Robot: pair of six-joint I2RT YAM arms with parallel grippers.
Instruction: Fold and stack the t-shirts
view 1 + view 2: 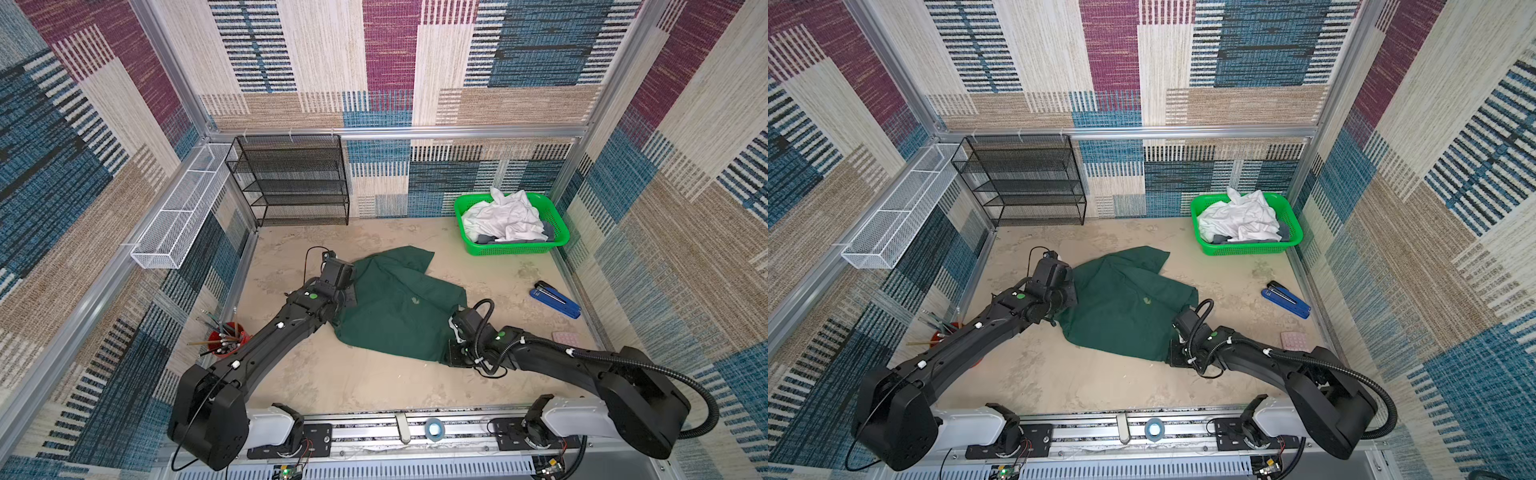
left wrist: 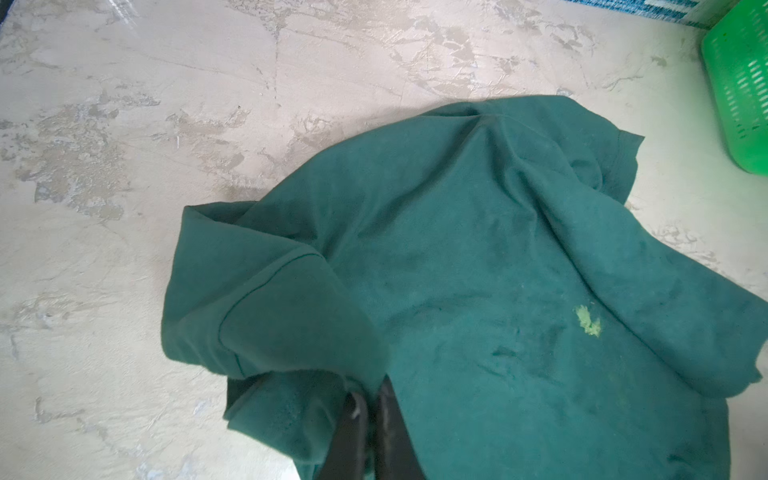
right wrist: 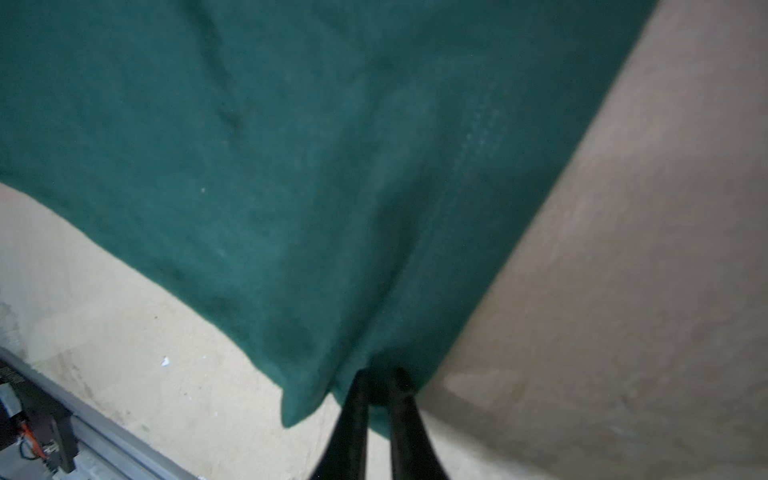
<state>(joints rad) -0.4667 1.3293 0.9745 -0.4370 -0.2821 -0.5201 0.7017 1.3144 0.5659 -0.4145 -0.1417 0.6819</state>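
Risk: slip on lift; L pincer, R pincer clench green t-shirt by thin edge bites.

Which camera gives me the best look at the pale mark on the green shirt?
The left wrist view: the mark shows large and sharp on the shirt, with nothing in front of it. In both top views it is only a small pale speck. The right wrist view shows only blurred green cloth, no mark.
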